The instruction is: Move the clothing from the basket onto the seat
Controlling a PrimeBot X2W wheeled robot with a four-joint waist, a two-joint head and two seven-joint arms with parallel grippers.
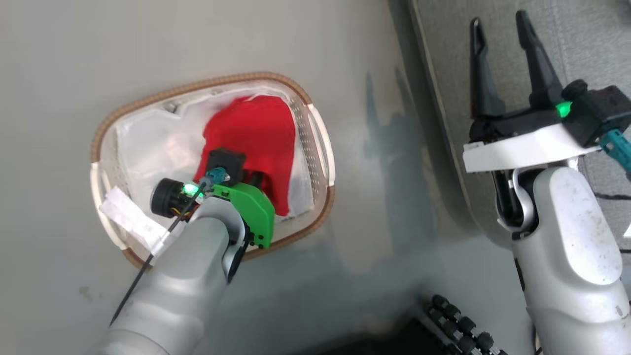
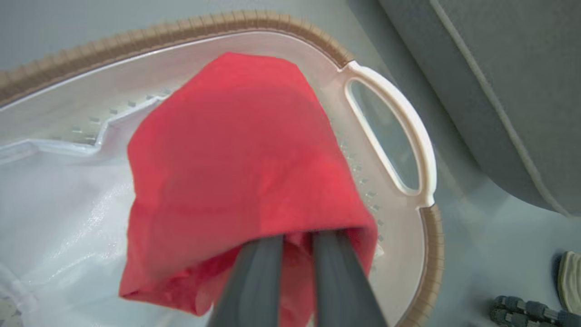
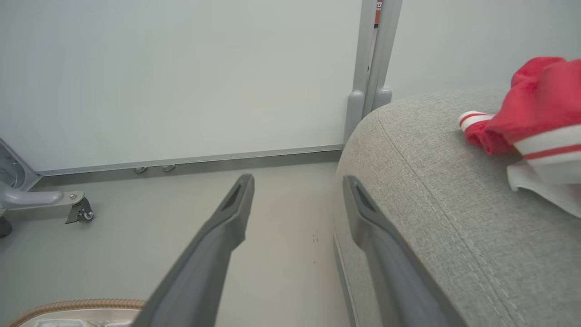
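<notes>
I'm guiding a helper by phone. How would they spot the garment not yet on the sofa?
Left of the grey sofa an oval white basket with a brown woven rim sits on the floor. Inside it, draped over the left gripper, is the red garment. It is the one bright red thing there, against the white liner; another red garment already lies on the sofa.

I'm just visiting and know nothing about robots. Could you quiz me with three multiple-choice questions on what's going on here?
1. What colour is the basket's woven rim? A blue B black C brown.
2. Where does the striped red garment lie? A in the basket B on the sofa C on the floor.
3. How is the right gripper? A open, empty B shut on cloth C gripping a handle.
Answers: C, the band is brown; B, grey upholstery lies under it; A, its fingers are spread with nothing between.
</notes>
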